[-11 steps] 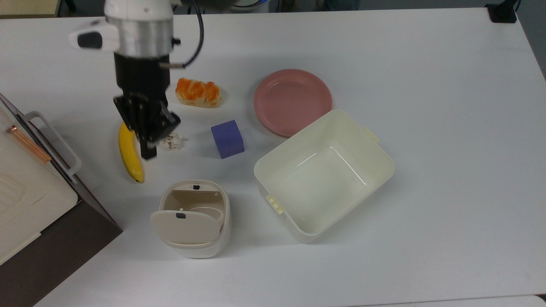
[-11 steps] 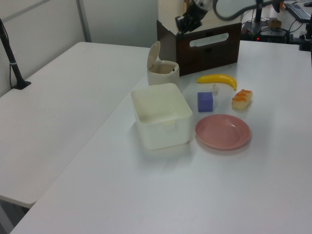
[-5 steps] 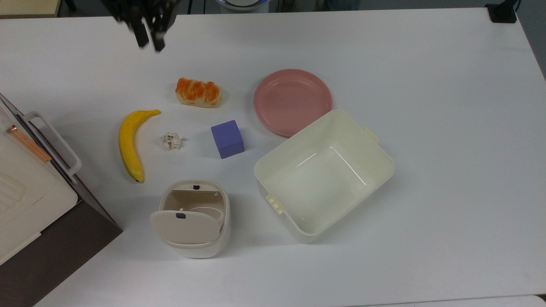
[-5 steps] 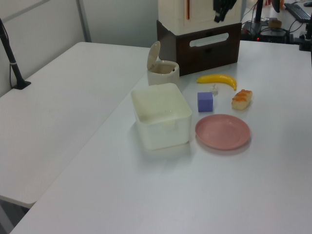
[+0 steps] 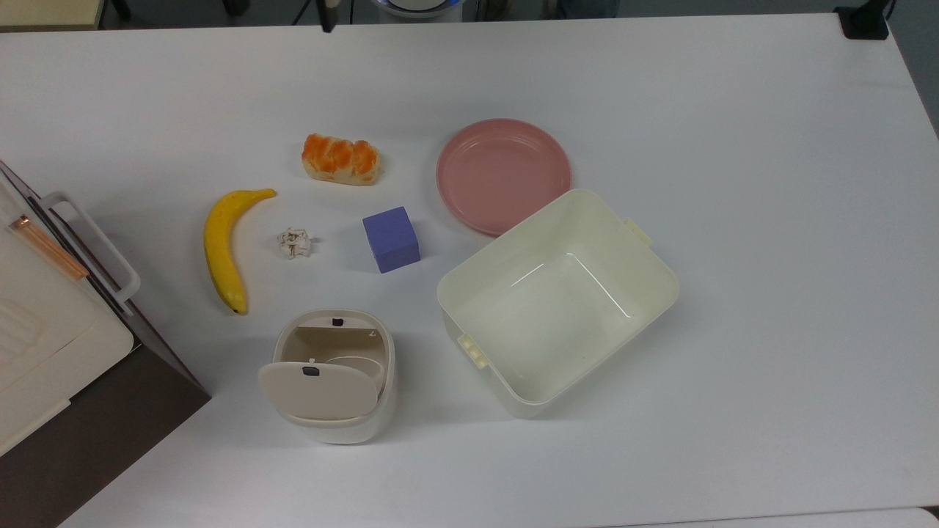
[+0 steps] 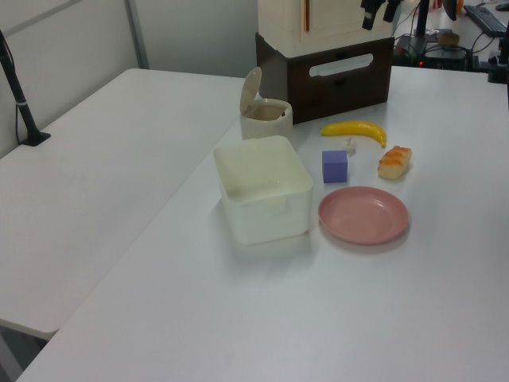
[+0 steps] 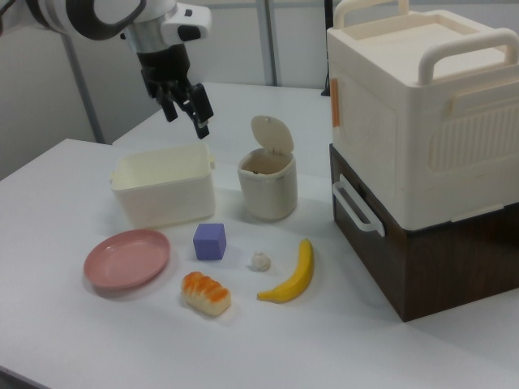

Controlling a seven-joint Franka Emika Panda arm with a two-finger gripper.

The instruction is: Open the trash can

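The small white trash can [image 5: 334, 378] with beige flip lid [image 7: 268, 134] already stands open beside the cream plastic tub [image 5: 557, 301]; your gripper [image 7: 186, 108] hangs high, fingers wide apart, so keep it clear of the lid

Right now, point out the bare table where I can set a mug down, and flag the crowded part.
Free: the wide stretch on the top view's right, past the cream tub and pink plate; also the strip below the trash can. Crowded: the cluster of banana, paper wad, purple block and bread.
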